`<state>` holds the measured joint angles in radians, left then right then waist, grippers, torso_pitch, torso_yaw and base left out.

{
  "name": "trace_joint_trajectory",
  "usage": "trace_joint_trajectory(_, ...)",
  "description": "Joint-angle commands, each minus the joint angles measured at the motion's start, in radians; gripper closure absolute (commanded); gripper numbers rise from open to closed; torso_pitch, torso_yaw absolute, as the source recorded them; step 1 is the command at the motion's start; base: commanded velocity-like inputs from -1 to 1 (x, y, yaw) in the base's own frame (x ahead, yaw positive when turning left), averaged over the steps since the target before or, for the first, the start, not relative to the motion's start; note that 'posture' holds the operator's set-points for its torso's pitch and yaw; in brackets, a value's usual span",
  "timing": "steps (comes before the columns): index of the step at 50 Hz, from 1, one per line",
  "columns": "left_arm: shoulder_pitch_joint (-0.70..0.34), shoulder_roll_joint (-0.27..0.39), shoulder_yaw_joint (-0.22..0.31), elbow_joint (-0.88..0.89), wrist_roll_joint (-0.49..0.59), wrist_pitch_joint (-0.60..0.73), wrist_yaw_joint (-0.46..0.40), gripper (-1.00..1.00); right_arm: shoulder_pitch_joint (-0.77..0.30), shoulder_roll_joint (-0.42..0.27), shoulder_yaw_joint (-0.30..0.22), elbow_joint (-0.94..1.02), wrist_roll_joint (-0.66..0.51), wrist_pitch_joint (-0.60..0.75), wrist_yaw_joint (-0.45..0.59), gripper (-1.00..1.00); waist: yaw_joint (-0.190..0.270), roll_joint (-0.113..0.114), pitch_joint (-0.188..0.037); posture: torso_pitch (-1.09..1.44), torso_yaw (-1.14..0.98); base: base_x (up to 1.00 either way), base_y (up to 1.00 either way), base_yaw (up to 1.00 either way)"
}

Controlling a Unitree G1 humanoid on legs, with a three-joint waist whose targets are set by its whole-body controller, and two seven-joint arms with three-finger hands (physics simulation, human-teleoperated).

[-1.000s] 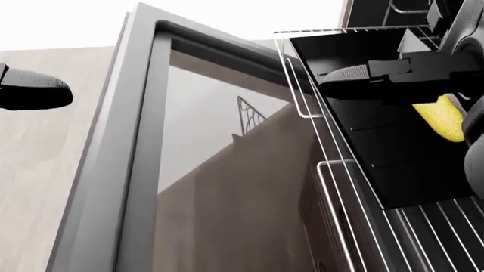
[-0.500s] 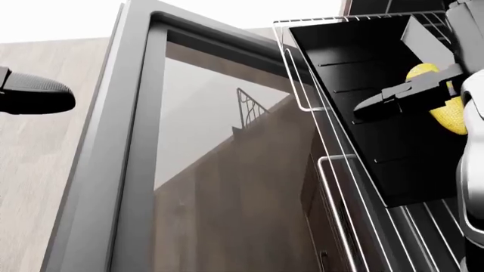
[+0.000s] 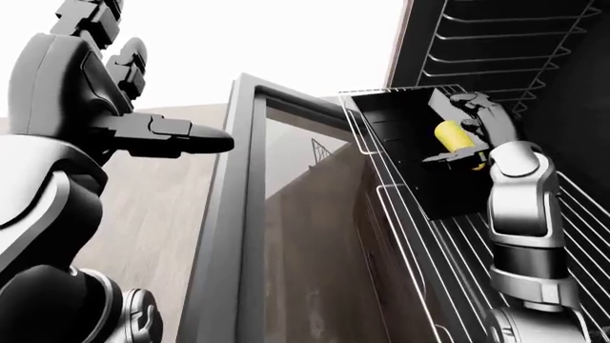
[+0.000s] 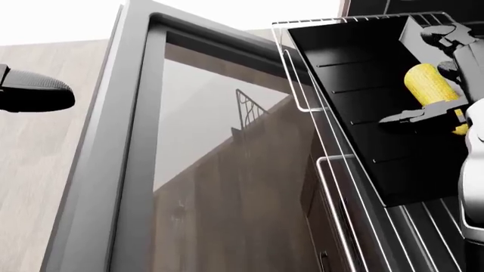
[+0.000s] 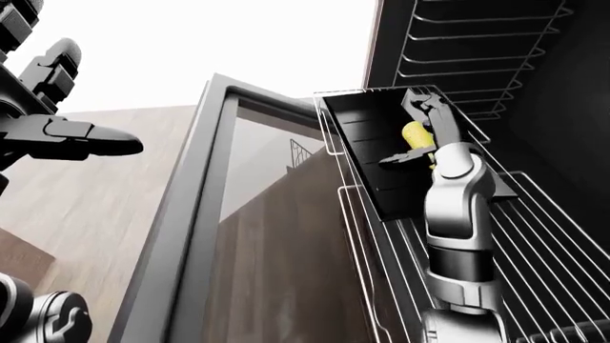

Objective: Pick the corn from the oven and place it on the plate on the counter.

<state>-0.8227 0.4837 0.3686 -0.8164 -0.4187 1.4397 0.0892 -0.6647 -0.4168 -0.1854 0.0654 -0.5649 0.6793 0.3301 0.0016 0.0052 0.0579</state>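
**A:** Starting from the left edge of the left-eye view, what do you make out?

**B:** The left hand point(image 3: 166, 136) hangs up high, well apart from everything, its fingers point(image 3: 205, 138) stretched out straight and holding nothing. Next comes the oven door point(image 4: 129, 141), one glass pane in a grey frame, swung wide open. Beyond it is a wire rack point(image 3: 400, 236) pulled out of the oven, with one black tray point(image 4: 356, 73) resting on it.

**B:** And the corn?

**A:** One corn cob point(image 4: 427, 85), lying in the tray near its right wall. The right hand point(image 3: 467, 139) is around it: one finger point(image 4: 416, 118) crosses over the cob's lower part and others curl at its upper end point(image 4: 446, 37). They look partly curled about it, but I cannot tell whether they are pressing on it yet.

**B:** How would it handle?

**A:** I would guess it is light and stiff, so it won't bend or crush. Its round, kernelled skin could roll or slip out of three fingers. Taking it across the middle of its length, fingers on opposite sides, seems safest.

**B:** Any plate or bench?

**A:** Neither shows in these views. More rack rails point(image 5: 467, 43) sit above inside the oven, nothing else.
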Motion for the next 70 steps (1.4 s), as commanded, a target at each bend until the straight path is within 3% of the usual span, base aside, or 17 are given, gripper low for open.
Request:
trace_joint_trajectory(1, -0.028, 0.014, 0.014, -0.015, 0.002, -0.023, 0.004, -1.00, -0.030, -0.020, -0.014, -0.029, -0.008, -0.034, -0.021, -0.51, -0.001, -0.001, -0.026, 0.00, 0.00, 0.00, 0.00, 0.00)
trace_joint_trajectory(17, -0.031, 0.020, 0.021, -0.020, -0.012, -0.014, 0.009, -1.00, -0.082, -0.064, -0.031, 0.110, 0.009, -0.079, -0.083, -0.51, -0.001, -0.004, -0.025, 0.00, 0.00, 0.00, 0.00, 0.00)
trace_joint_trajectory(57, -0.009, 0.034, 0.052, -0.016, -0.079, -0.032, 0.045, -1.00, -0.161, -0.052, 0.026, 0.437, -0.034, -0.160, -0.232, -0.54, -0.001, 0.000, -0.031, 0.00, 0.00, 0.00, 0.00, 0.00)
trace_joint_trajectory(64, -0.010, 0.041, 0.055, -0.013, -0.102, -0.035, 0.064, -1.00, -0.190, -0.050, 0.036, 0.564, -0.033, -0.206, -0.276, -0.54, -0.002, 0.001, -0.032, 0.00, 0.00, 0.00, 0.00, 0.00)
trace_joint_trajectory(67, -0.011, 0.044, 0.060, -0.016, -0.114, -0.034, 0.072, -1.00, -0.182, -0.049, 0.039, 0.575, -0.034, -0.206, -0.278, -0.49, -0.002, -0.001, -0.033, 0.00, 0.00, 0.00, 0.00, 0.00)
trace_joint_trajectory(68, -0.010, 0.045, 0.061, -0.015, -0.118, -0.034, 0.075, -1.00, -0.181, -0.049, 0.039, 0.584, -0.033, -0.212, -0.281, -0.25, -0.002, -0.001, -0.033, 0.00, 0.00, 0.00, 0.00, 0.00)
trace_joint_trajectory(70, -0.008, 0.047, 0.062, -0.015, -0.125, -0.036, 0.080, -1.00, -0.180, -0.051, 0.039, 0.593, -0.033, -0.217, -0.283, -0.07, -0.002, -0.002, -0.032, 0.00, 0.00, 0.00, 0.00, 0.00)
